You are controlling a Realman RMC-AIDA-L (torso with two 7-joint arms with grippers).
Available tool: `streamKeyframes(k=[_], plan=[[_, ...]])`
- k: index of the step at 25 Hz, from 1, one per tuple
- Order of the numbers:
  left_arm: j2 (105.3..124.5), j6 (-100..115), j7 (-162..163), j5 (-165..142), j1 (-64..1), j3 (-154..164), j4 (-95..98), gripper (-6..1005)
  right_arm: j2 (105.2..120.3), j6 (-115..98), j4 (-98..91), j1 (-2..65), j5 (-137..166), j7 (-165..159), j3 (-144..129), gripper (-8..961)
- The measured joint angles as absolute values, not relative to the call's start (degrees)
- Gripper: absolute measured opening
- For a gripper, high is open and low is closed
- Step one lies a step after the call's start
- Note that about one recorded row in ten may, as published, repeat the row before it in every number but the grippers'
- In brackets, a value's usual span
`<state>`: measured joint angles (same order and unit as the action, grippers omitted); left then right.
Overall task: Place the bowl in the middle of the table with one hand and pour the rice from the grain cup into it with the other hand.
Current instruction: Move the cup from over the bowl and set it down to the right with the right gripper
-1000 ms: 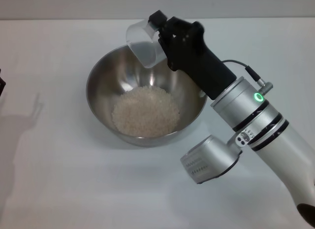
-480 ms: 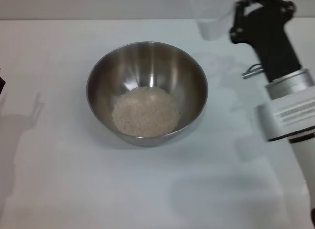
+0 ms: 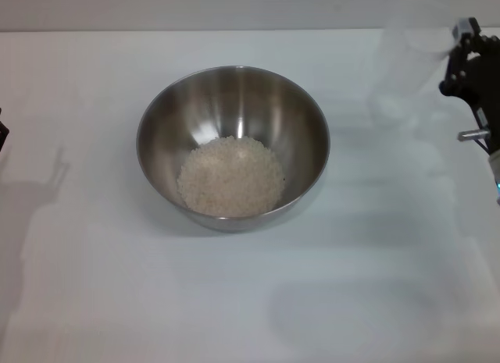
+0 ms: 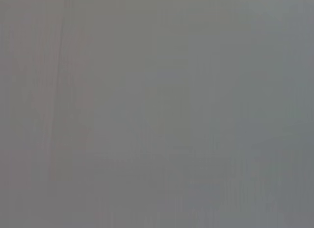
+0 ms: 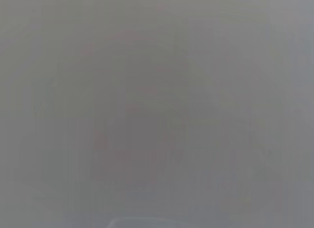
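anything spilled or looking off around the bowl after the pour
Nothing stands out. The rice sits as one heap inside the bowl, which stands upright mid-table, and no stray grains show on the white surface around it. The right gripper holds the grain cup off at the far right edge.

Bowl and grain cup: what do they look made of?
The bowl looks like stainless steel, brushed and shiny, with streaked reflections inside. The grain cup, beside the right gripper, appears to be clear plastic; the table shows through it.
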<state>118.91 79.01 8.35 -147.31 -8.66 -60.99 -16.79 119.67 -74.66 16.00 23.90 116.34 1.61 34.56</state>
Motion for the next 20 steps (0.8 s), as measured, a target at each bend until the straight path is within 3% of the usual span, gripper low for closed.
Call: streamKeyframes(k=[20], plan=[[119.01,79.01,8.35,-147.48,-9.06,-60.87,-16.43,833,119.38,-59.6,13.66,28.82,116.89,1.73,27.93,20]])
